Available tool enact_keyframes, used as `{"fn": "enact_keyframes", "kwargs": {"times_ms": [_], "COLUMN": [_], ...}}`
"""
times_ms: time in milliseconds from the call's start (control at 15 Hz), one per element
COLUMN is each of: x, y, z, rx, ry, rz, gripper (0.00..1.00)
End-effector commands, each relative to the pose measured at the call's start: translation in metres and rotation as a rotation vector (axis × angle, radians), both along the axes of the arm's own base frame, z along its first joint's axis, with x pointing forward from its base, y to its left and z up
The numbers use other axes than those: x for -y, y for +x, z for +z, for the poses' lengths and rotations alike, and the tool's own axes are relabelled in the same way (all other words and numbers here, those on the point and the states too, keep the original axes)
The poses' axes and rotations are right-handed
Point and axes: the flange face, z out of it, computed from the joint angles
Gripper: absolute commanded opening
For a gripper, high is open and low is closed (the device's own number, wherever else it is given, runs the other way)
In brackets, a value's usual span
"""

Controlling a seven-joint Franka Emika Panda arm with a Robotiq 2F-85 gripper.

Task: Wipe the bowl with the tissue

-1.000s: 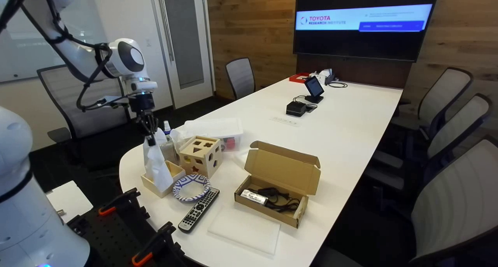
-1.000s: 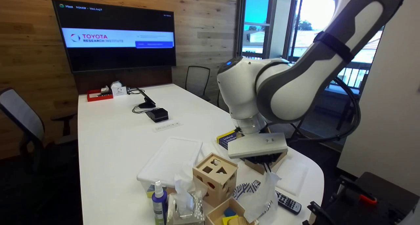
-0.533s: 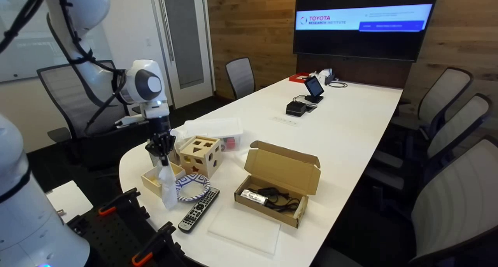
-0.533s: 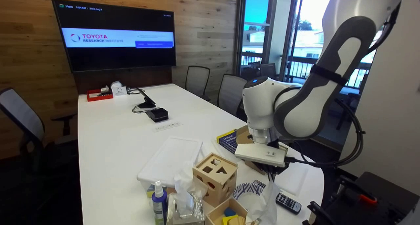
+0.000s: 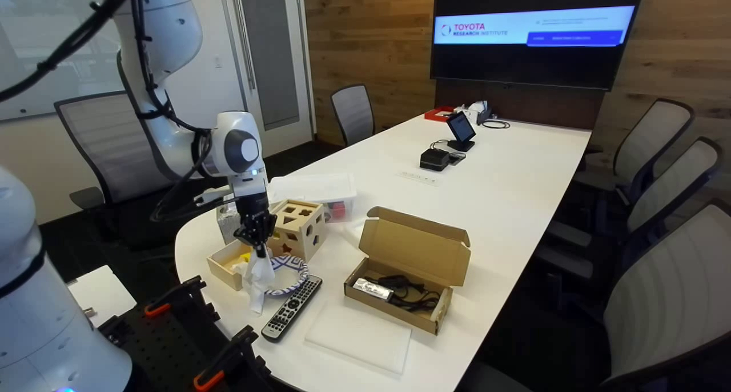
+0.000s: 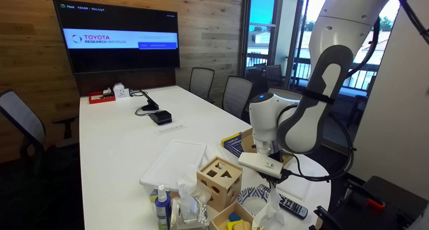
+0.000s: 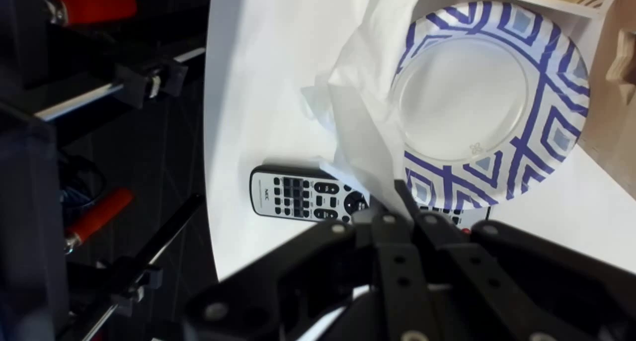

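Note:
The bowl, shallow with a blue-and-white pattern, stands on the table in both exterior views (image 5: 287,278) (image 6: 253,205) and fills the upper right of the wrist view (image 7: 462,97). My gripper (image 5: 261,252) is shut on the white tissue (image 5: 261,278) and holds it by its top, above the bowl's edge. The gripper also shows in an exterior view (image 6: 272,184) and the wrist view (image 7: 397,202). The tissue (image 6: 269,212) hangs down and covers part of the bowl's rim in the wrist view (image 7: 370,107). I cannot tell whether it touches the bowl.
The remote (image 5: 292,309) lies against the bowl, partly under its rim. A wooden tray with blocks (image 5: 225,275) and the wooden cube (image 5: 300,238) stand close by. An open cardboard box (image 5: 394,309), a tissue box (image 6: 189,220) and a spray bottle (image 6: 163,208) are also on the table.
My gripper has moved down and across from over the wooden tray to the bowl's edge, carrying the tissue. The bowl and the other objects have not visibly moved.

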Motion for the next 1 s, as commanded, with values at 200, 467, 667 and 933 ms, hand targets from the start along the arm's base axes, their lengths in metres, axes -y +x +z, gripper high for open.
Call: {"fn": "enact_keyframes", "kwargs": {"times_ms": [200,467,667,933], "x": [-0.014,-0.019,-0.021,-0.018], "y": [0.019,0.018,0.014,0.008], "z": [-0.052,-0.074,-0.085,-0.095], "rx": [0.011,-0.033,-0.06,-0.104], "ry": [0.031,0.019,0.0,-0.032], "rz": [-0.022,-0.073,-0.113,-0.171], "gripper": [0.0,0.0,0.0,0.0]}}
